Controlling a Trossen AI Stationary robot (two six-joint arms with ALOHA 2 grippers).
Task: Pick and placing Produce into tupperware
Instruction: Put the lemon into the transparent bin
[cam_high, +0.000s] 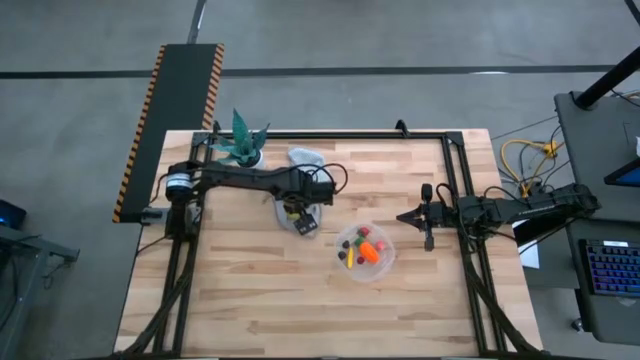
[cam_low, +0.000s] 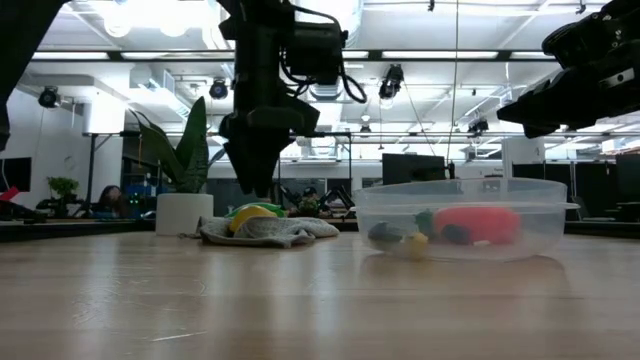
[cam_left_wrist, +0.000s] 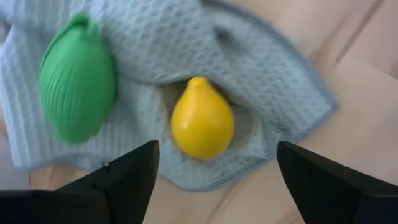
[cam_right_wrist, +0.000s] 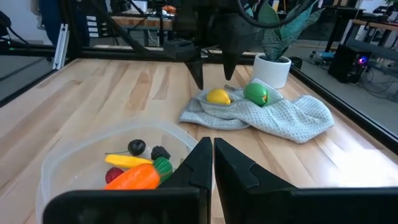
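Your left gripper hangs spread wide above the smooth yellow lemon, which lies beside a ribbed green piece on the waffle-weave grey cloth. Your right gripper is clenched empty by the clear round tupperware, which holds a carrot and berries. Pale wood planks form the table, with a lit workshop behind.

Bright ceiling lamps glare in the low view, leaving the arms as dark silhouettes. The counter is unevenly lit. The close cloth looks soft-focused.
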